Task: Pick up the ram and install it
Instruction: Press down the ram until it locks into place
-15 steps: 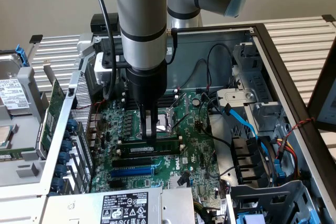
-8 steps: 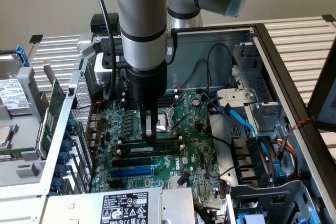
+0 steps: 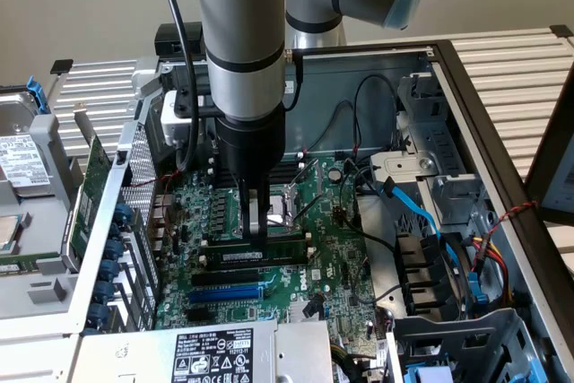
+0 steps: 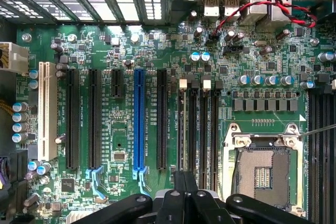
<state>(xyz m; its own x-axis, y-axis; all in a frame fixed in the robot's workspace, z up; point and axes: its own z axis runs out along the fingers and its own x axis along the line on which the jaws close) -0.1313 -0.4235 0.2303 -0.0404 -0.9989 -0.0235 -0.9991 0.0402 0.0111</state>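
Open computer case on slatted bench, motherboard point(image 3: 269, 248) exposed. Gripper point(image 3: 256, 232) fingers pinched together, tips pressing ram point(image 3: 260, 256) lying along slot near board's middle. Seating step; needs even downward push.

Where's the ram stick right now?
In the exterior view, the ram lies along a memory slot mid-motherboard, directly under the gripper, beside the CPU socket.
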